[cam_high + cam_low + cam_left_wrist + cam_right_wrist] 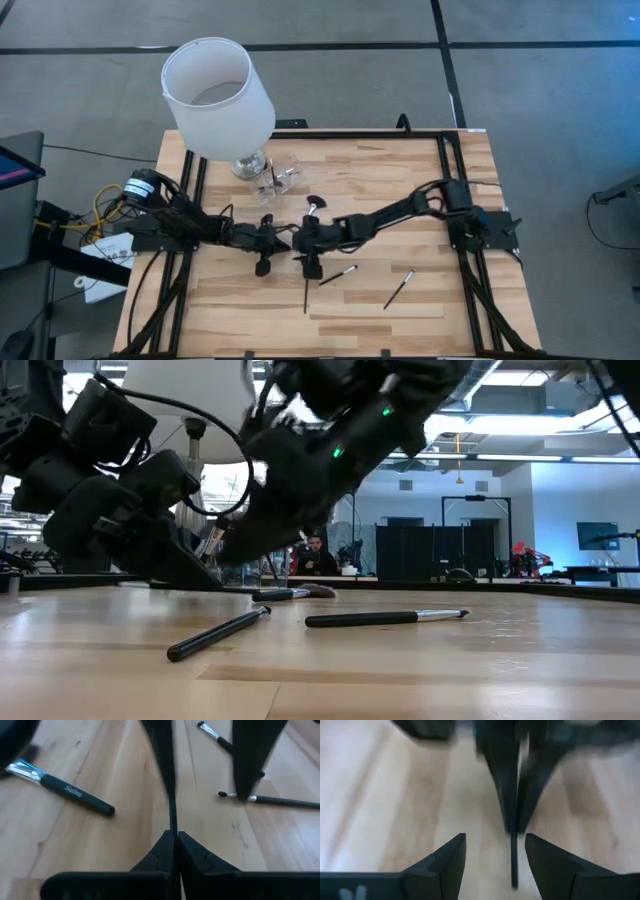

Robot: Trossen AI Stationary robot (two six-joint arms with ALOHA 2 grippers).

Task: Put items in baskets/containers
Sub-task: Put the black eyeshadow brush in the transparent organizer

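Observation:
My left gripper [173, 837] [278, 243] is at mid-table, shut on a thin black makeup brush [172, 815]. My right gripper [495, 855] [300, 245] faces it closely and is open. The brush's thin end [514, 865] stands between the right fingers, nearer one of them, with a gap showing. A fan-headed brush [314, 205] and two other brushes [338, 274] [400, 288] [305, 295] lie flat on the wood. The clear cup [281, 176] stands by the lamp base with brushes in it. My left gripper pinches the brush's thin black handle [173, 827] between its two shut fingers. The brush runs straight on ahead of the fingertips, along the fingers. It appears held off the table, toward my right gripper.
A large white lampshade [218, 95] on a silver base [248, 163] stands at the far left of the table, next to the cup. In the left wrist view a silver-ferruled brush [60, 787] and two more [280, 800] [215, 732] lie on the wood. Black rails [445, 180] frame the tabletop.

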